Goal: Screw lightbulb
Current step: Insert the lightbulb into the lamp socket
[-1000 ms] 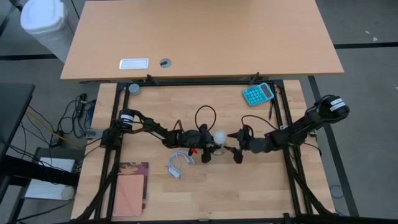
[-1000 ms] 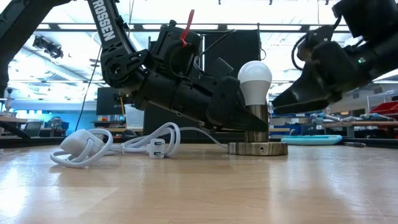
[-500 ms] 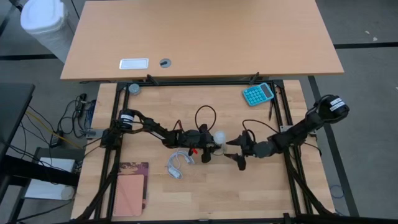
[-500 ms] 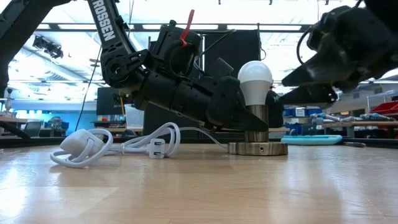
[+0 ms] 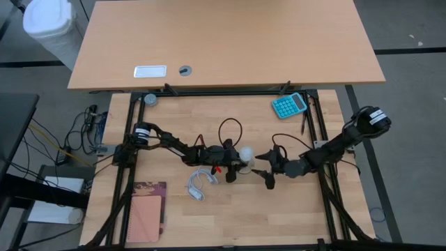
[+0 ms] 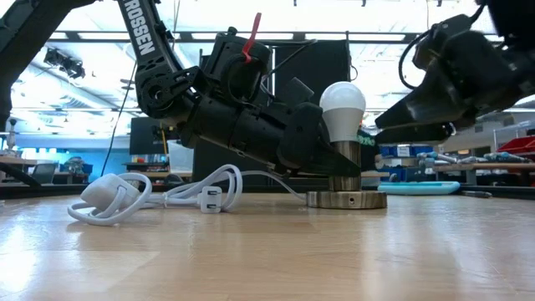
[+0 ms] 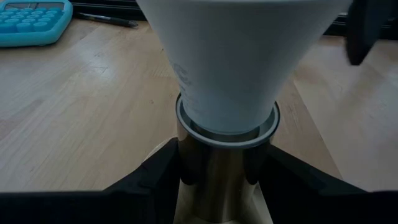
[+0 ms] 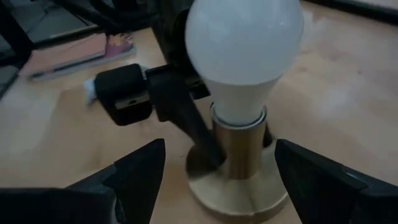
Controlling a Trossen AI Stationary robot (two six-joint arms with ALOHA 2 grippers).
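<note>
Wooden surface (image 5: 293, 209) carries everything, and the socket (image 6: 345, 191) near its middle is the landmark. Left hand (image 7: 217, 180) comes in low from the cord side and is clamped on the socket's metal collar, fingers (image 7: 155, 177) pressed against both sides. Right hand (image 8: 217, 165) hangs just off the opposite side with its fingers spread wide, holding nothing, a gap between them and the socket. White lightbulb (image 6: 343, 109) stands upright, seated in the socket's top. White cord (image 6: 142, 196) lies coiled near the socket. Teal calculator (image 5: 288, 105) sits well apart from it.
</note>
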